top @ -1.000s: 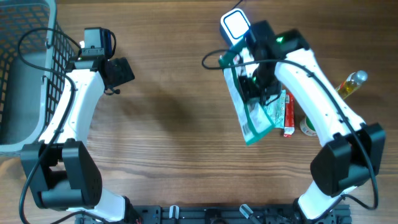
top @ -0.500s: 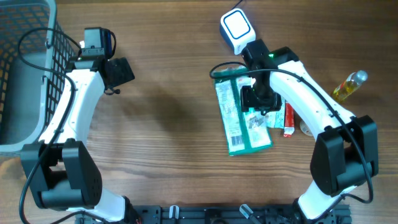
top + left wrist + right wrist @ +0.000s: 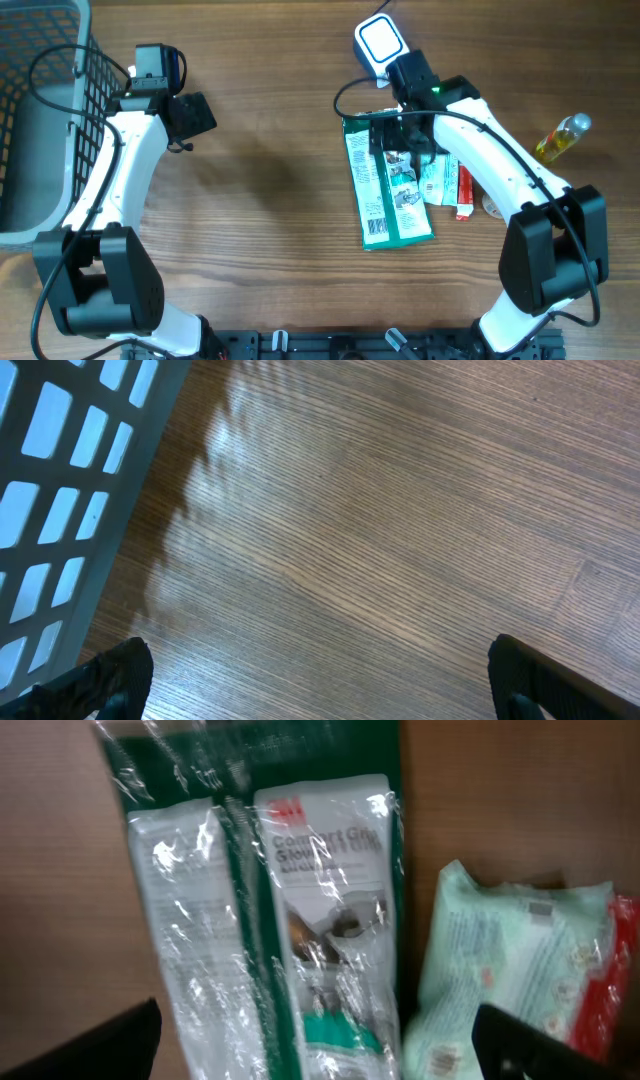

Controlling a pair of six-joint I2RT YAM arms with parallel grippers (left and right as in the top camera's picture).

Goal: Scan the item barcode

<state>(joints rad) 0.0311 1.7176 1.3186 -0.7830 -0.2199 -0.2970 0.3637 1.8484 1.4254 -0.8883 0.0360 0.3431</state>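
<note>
The item, a flat green 3M package (image 3: 385,195) in clear wrap, lies flat on the wooden table, long side running away from me. The white barcode scanner (image 3: 378,42) stands just beyond its far end. My right gripper (image 3: 405,140) hovers over the package's far half with its jaws wide open, holding nothing. In the right wrist view the package (image 3: 300,900) fills the middle below the open right gripper (image 3: 320,1050). My left gripper (image 3: 190,115) is open over bare wood at the far left, as the left wrist view also shows (image 3: 320,680).
A pale green packet (image 3: 437,180) and a red packet (image 3: 463,192) lie against the package's right side. A yellow bottle (image 3: 562,135) lies at the far right. A grey plastic basket (image 3: 40,120) stands at the left edge.
My right gripper has opened and let go of the green package, which dropped from a tilted hold to lie flat on the table. The left arm has not moved.
</note>
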